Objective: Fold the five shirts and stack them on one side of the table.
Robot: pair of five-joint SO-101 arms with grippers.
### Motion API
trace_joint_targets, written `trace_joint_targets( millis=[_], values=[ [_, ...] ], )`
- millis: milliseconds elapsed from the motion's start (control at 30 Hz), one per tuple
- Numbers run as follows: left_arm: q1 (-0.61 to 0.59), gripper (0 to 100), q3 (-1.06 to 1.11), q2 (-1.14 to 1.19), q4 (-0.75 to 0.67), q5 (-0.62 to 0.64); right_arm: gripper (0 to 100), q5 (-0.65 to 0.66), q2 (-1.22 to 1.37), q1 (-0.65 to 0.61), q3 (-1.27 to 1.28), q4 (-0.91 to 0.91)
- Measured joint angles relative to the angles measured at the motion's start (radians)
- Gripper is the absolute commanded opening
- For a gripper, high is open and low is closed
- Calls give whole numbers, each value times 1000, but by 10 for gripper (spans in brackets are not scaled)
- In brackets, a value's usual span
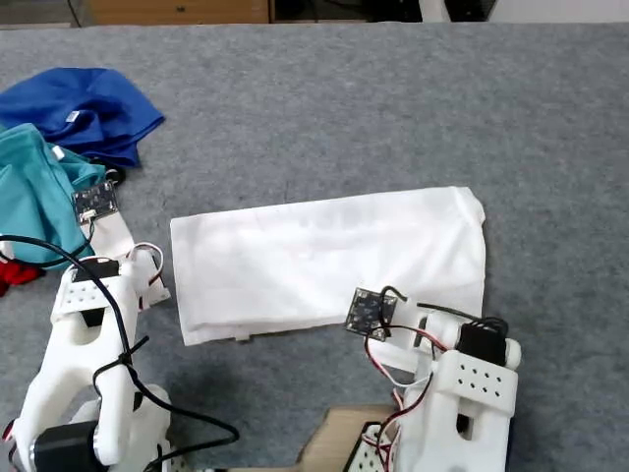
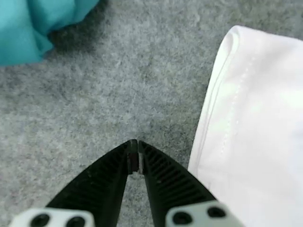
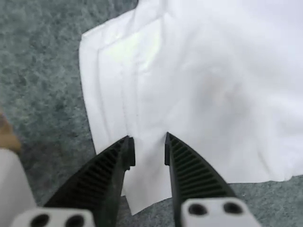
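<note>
Across the middle of the grey table (image 1: pixel 393 108) lies the white shirt (image 1: pixel 324 261), folded into a long band. The right arm (image 1: pixel 472 379) covers part of its near edge in the high view. On the left side, a crumpled teal shirt (image 1: pixel 34 192) is cut off by the frame edge and partly covered by the left arm (image 1: pixel 84 334). A bunched blue shirt (image 1: pixel 84 108) sits just behind it, touching it. A scrap of red cloth (image 1: pixel 15 273) shows under the teal one, too little to say how it lies.

Both arms reach in from the near edge, one at each end of the white shirt's near side. The left gripper (image 2: pixel 134 158) points down at bare table just beside the white shirt's hemmed end, its jaws together with the tips meeting. The right gripper (image 3: pixel 147 149) is over the shirt's near edge, beside a layered corner, jaws a little apart. Whether they touch the cloth is hard to tell.

A wooden board (image 1: pixel 329 438) shows between the arm bases, and wooden furniture (image 1: pixel 177 10) stands beyond the far edge of the table.
</note>
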Motion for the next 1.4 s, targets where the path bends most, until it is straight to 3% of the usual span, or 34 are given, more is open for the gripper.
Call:
trace_joint_targets(
  millis=[233, 633, 1067, 1400],
  values=[
    [0, 20, 0, 0, 0, 0, 206, 0, -2, 0, -81, 104],
    [0, 20, 0, 0, 0, 0, 234, 120, 14, 12, -132, 164],
    [0, 20, 0, 0, 0, 0, 235, 143, 598, 46, -281, 120],
    [0, 20, 0, 0, 0, -32, 157, 110, 720, 46, -321, 25]
  ],
)
